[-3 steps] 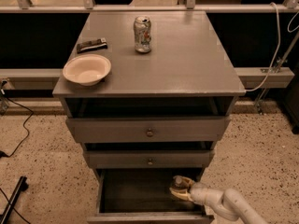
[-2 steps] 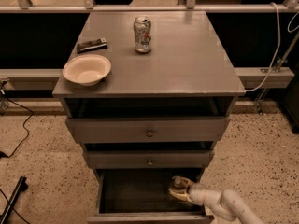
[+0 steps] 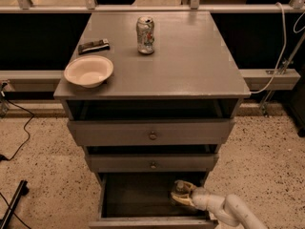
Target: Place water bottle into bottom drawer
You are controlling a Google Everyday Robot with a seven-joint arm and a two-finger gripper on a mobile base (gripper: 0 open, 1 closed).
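Observation:
The bottom drawer (image 3: pixel 138 219) is pulled open and shows a dark interior. My gripper (image 3: pixel 182 195) reaches into its right side from the lower right, on a white arm (image 3: pixel 228 210). It is opening around the water bottle (image 3: pixel 180 187), a small clear shape upright between the pale fingers (image 3: pixel 179 200), low inside the drawer near its right wall. The bottle's lower part is hidden by the gripper.
On the grey cabinet top (image 3: pixel 190 66) stand a silvery drink can (image 3: pixel 145 35), a cream bowl (image 3: pixel 88 71) and a dark flat packet (image 3: pixel 94 46). Two shallower drawers with round knobs (image 3: pixel 152 136) sit slightly open above. Cables lie on the speckled floor (image 3: pixel 28 151) at left.
The gripper at the bottle has begun to open and shifted very slightly left inside the bottom drawer. Everything else is unchanged.

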